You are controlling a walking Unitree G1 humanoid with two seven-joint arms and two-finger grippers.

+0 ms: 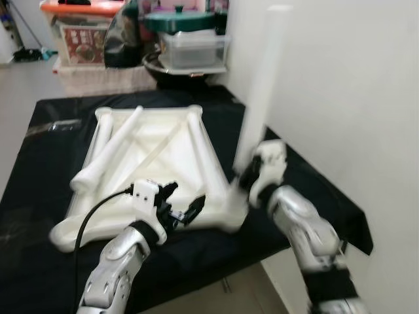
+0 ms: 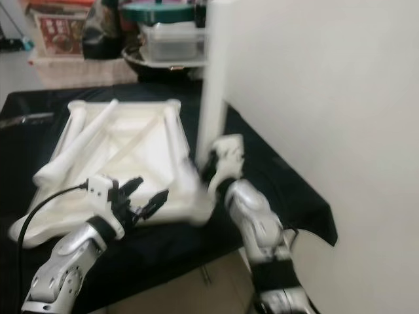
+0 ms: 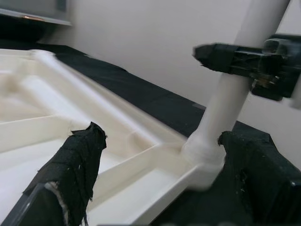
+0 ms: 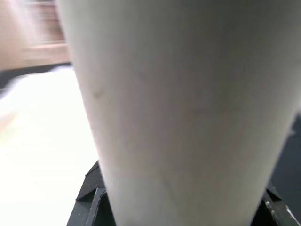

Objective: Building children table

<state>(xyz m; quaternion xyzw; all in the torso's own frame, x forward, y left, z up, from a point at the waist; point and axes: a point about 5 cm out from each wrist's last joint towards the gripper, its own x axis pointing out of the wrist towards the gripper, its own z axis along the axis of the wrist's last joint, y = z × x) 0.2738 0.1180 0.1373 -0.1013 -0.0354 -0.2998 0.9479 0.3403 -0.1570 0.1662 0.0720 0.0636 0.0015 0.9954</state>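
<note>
An upturned white plastic tabletop (image 1: 157, 147) lies on a black cloth. A white table leg (image 1: 263, 85) stands upright in its near right corner socket (image 3: 203, 153). My right gripper (image 1: 251, 175) is shut on this leg low down, and the leg (image 4: 178, 108) sits close against the right wrist camera. My left gripper (image 1: 186, 204) hovers open at the tabletop's near edge, just left of that corner, with nothing between its fingers (image 3: 77, 160). Two loose legs (image 1: 108, 152) lie across the tabletop's left side.
The black-covered table (image 1: 39, 196) ends close in front of me and at the right, beside a white wall (image 1: 340, 78). Behind it stand storage boxes (image 1: 82, 39), a lidded container (image 1: 193, 49) and a dark pot (image 1: 177, 75).
</note>
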